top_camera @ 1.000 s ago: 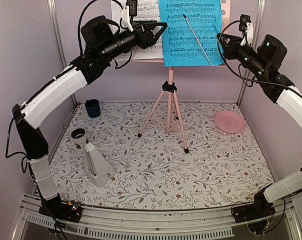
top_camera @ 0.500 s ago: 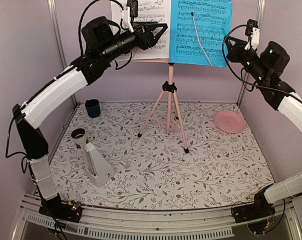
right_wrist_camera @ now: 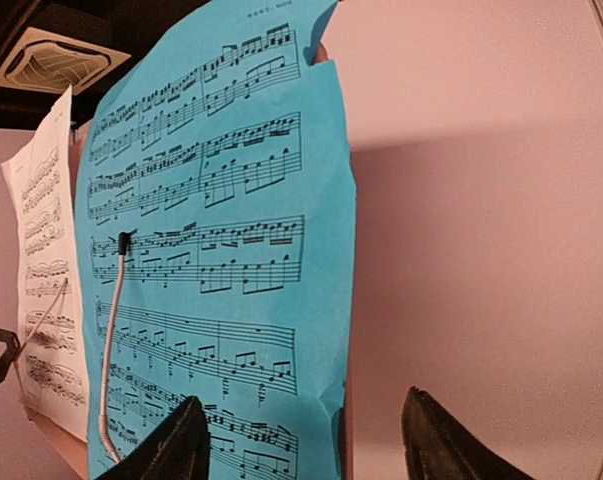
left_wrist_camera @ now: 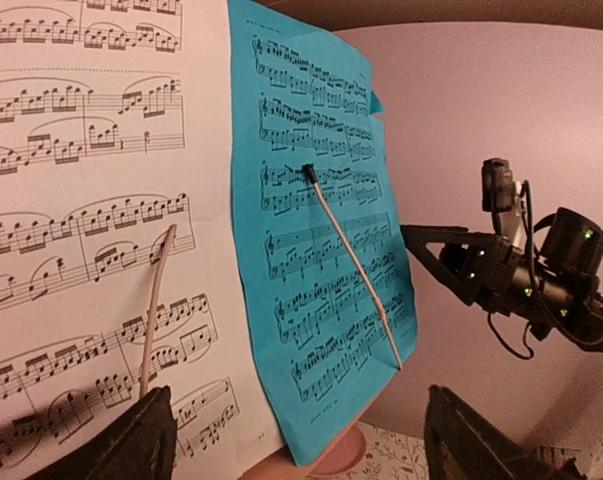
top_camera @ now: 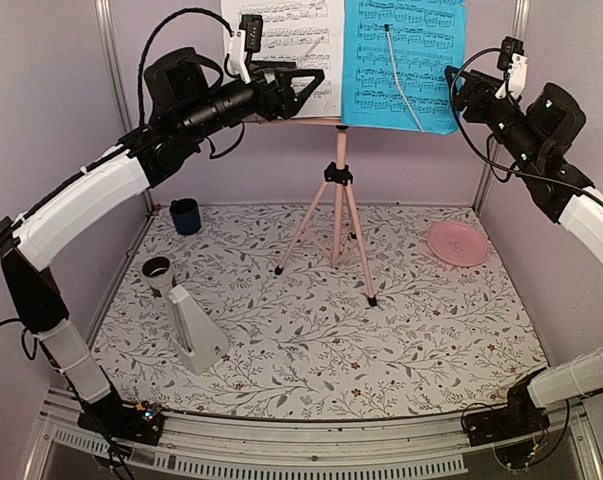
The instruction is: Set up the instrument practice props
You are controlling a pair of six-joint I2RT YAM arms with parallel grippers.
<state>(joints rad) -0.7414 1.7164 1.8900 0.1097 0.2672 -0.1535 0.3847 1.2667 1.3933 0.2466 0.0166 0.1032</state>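
Okay, white sheet and blue sheet are resting on the music stand; left gripper and right gripper are hovering, jaws spread, empty; I'm guessing the metronome is next.

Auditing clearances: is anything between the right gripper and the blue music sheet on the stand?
Nothing visible does. The right gripper, jaws open, faces the blue music sheet's right edge across bare air.

White sheet and blue sheet are sitting together on the pink stand, left gripper and right gripper hovering alongside.
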